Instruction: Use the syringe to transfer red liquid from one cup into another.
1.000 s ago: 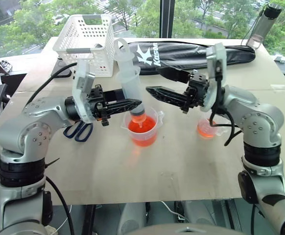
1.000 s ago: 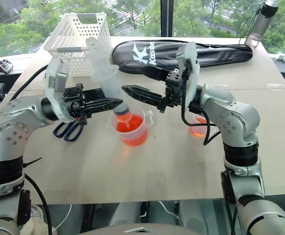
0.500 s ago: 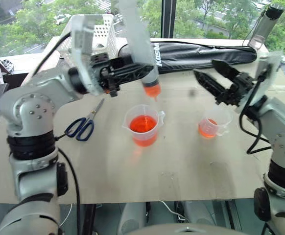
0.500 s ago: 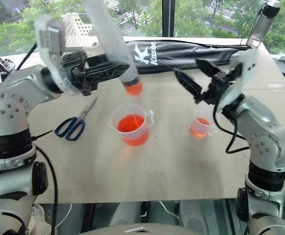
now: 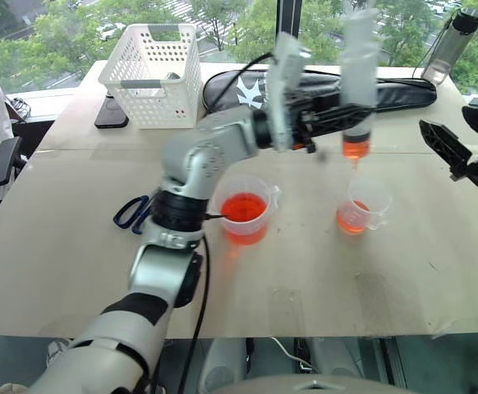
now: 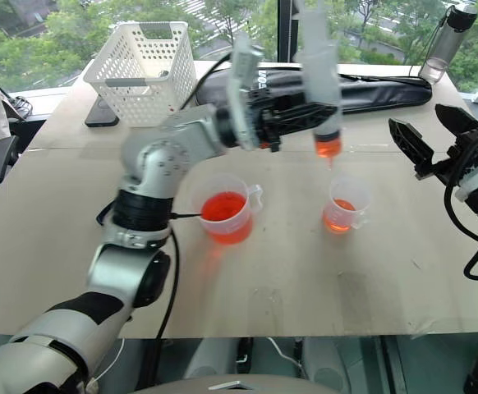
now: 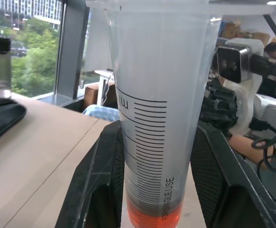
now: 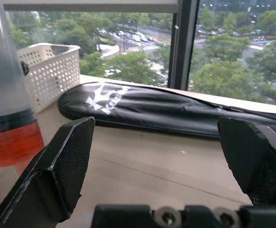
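The left tool (image 5: pixel 325 115) pinches the syringe (image 5: pixel 357 82) upright, its tip directly above the small handled cup (image 5: pixel 360 208) on the worktop (image 5: pixel 305 279). The right tool (image 5: pixel 461 139) is spread wide, empty, beside it.

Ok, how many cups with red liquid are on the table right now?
2. The larger beaker stands mid-table; the smaller handled cup stands toward the robot's right, below the syringe.
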You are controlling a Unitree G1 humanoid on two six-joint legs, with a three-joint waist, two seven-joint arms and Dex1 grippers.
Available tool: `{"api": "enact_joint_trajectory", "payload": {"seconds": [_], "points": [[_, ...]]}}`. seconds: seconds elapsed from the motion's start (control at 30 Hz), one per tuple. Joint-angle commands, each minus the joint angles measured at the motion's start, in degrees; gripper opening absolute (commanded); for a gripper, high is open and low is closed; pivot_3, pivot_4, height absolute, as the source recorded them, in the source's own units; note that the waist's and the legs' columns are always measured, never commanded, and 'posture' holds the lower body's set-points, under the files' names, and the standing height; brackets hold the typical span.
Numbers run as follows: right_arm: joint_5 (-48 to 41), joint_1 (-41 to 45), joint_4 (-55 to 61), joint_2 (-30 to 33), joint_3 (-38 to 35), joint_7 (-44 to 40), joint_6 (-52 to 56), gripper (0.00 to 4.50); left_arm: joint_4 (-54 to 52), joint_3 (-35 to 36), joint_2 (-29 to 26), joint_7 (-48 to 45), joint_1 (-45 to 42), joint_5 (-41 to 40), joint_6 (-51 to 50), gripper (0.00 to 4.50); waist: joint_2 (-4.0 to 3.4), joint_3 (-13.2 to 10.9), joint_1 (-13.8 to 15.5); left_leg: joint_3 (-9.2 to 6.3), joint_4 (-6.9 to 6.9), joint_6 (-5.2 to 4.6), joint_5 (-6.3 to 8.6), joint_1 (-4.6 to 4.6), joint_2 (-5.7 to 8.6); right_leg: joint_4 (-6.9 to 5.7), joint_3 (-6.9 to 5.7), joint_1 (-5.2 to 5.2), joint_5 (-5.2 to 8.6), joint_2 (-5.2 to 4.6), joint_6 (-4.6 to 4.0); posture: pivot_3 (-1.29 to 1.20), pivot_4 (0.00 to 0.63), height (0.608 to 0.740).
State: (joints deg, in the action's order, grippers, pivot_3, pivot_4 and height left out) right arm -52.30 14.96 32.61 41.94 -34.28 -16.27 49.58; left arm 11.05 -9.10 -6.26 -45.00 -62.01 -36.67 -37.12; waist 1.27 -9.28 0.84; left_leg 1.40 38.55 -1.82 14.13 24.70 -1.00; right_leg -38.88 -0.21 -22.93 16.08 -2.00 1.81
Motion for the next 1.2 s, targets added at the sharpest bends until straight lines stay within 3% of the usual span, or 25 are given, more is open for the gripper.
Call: {"api": "enact_joint_trajectory", "payload": {"seconds": [0.03, 0.27, 0.8, 0.9, 1.2], "points": [[-1.40, -0.21, 2.69, 0.91, -1.83, 1.48, -0.45, 4.50, 3.84, -2.85, 3.29, -2.24, -2.52, 4.99, 5.87, 1.37, -0.03, 0.01, -0.10, 0.00, 0.00, 0.00, 0.00, 0.00, 0.00, 0.00, 0.01, 0.00, 0.00, 0.00, 0.00, 0.00, 0.150, 0.724], [-1.91, 0.05, 2.84, 2.87, -1.95, 3.18, -0.03, 4.50, 5.92, -7.28, 4.57, -7.30, -0.68, 12.77, 13.41, 1.37, -0.23, 0.03, -0.71, 0.01, -0.11, -0.03, 0.02, -0.09, -0.03, -0.02, 0.11, -0.02, 0.01, 0.09, 0.00, 0.00, 0.150, 0.724], [-15.08, 6.96, -4.40, 18.53, -3.49, -2.64, 6.88, 4.50, 4.83, -9.14, 4.61, -9.50, 2.77, 19.51, 16.37, 1.37, -0.27, 0.04, -0.03, -0.02, -0.04, -0.15, 0.09, 0.00, -0.02, 0.03, 0.06, -0.01, 0.00, 0.04, 0.00, 0.00, 0.150, 0.724], [-18.23, 8.70, -4.62, 18.85, -3.08, -1.84, 7.64, 3.67, 4.96, -9.40, 4.95, -8.97, 2.81, 20.52, 16.06, 1.37, -0.31, 0.06, -0.07, -0.03, -0.02, -0.15, 0.09, -0.02, -0.03, 0.01, 0.06, -0.01, 0.00, 0.03, 0.00, 0.00, 0.150, 0.724], [-24.24, 4.28, -5.06, 22.76, -9.66, -6.11, 10.31, 3.67, 4.91, -9.10, 5.70, -8.52, 3.01, 21.25, 14.50, 1.37, -0.31, 0.06, 0.00, -0.04, -0.01, -0.19, 0.11, 0.01, -0.02, 0.02, 0.04, 0.00, 0.00, 0.02, 0.01, 0.00, 0.150, 0.724]]}}
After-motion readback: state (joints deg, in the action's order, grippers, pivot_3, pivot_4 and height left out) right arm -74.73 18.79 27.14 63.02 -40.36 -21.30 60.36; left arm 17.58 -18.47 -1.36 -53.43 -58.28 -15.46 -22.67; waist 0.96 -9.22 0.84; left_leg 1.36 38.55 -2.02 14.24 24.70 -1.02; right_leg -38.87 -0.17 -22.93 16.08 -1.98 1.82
